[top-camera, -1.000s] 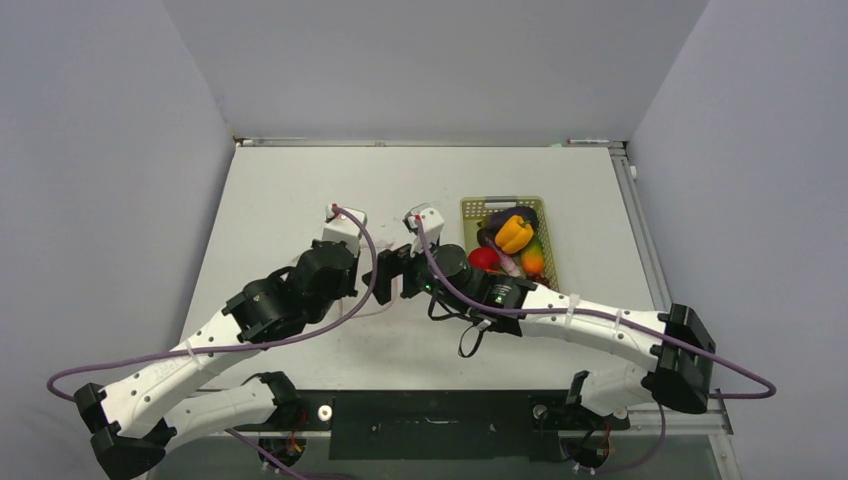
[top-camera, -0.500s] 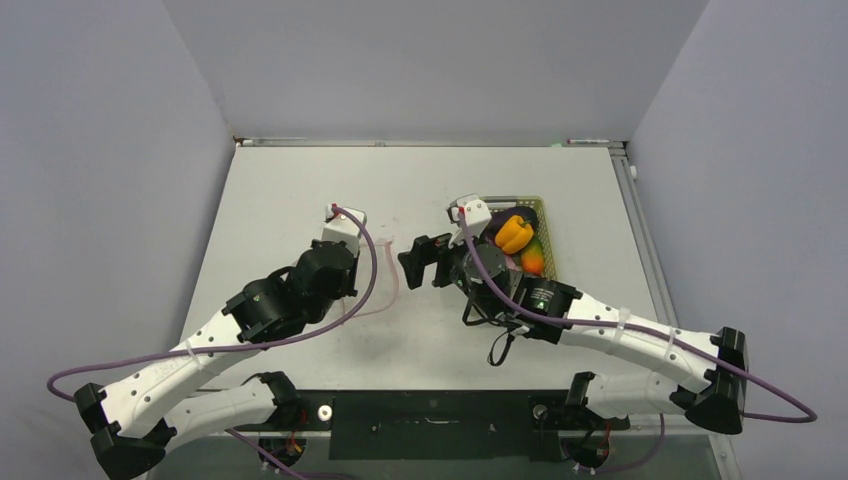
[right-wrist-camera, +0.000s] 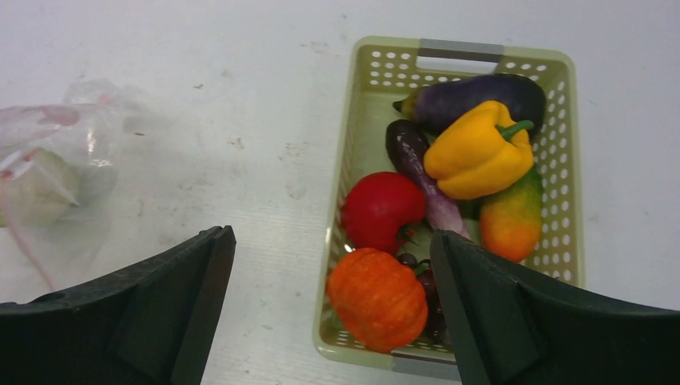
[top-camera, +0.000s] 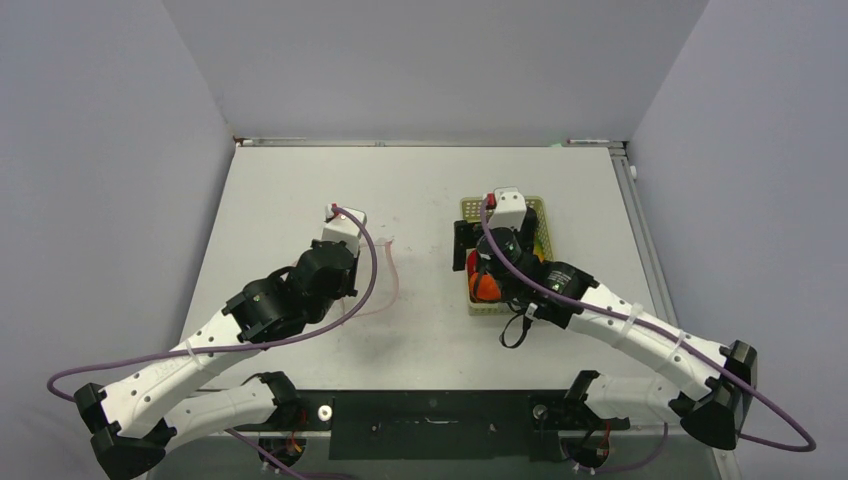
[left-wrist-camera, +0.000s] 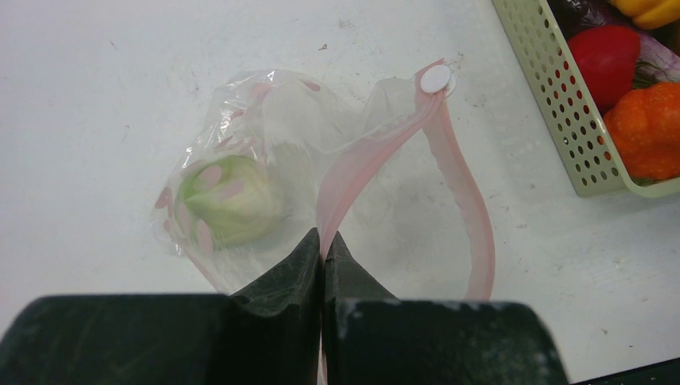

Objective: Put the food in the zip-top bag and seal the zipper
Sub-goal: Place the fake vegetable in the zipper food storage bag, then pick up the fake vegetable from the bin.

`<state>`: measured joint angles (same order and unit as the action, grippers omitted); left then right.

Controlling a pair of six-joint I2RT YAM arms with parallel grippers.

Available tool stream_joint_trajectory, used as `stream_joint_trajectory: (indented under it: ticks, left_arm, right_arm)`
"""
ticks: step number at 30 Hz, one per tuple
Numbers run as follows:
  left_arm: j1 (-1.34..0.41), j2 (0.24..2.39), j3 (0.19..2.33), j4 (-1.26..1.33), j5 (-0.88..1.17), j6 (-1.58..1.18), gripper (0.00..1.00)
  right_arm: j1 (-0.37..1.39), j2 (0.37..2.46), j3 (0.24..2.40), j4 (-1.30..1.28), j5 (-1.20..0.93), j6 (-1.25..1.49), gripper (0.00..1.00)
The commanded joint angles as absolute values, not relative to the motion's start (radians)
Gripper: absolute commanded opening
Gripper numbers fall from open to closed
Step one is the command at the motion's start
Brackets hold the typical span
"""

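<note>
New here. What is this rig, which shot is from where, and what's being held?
Two white robot arms stand at a white table. One picture looks down from above; the other two come from cameras on each wrist. The left gripper is shut on the pink-red zipper strip of a clear plastic bag, which holds a pale green cabbage-like vegetable. The right gripper is open and empty above a pale yellow-green mesh basket holding a red tomato and a yellow pepper, among others.
</note>
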<state>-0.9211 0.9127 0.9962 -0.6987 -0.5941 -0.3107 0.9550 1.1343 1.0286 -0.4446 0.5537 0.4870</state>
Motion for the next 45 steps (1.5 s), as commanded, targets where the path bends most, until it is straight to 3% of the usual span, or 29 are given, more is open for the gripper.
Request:
stream_joint_trajectory:
  ticks: [1, 31, 45]
  left_arm:
    - [-0.917, 0.911, 1.001, -0.663, -0.604, -0.316, 0.0]
    - [-0.91, 0.93, 1.001, -0.662, -0.581, -0.314, 0.0]
    - [-0.909, 0.933, 1.001, -0.664, -0.581, -0.314, 0.0]
  right_arm:
    - [0.902, 1.09, 0.998, -0.512, 0.557, 0.498, 0.98]
    - [0.656, 1.18, 0.759, -0.388, 0.121, 0.495, 0.95]
    - [0.656, 1.14, 0.727, -0.394, 0.089, 0.5, 0.78]
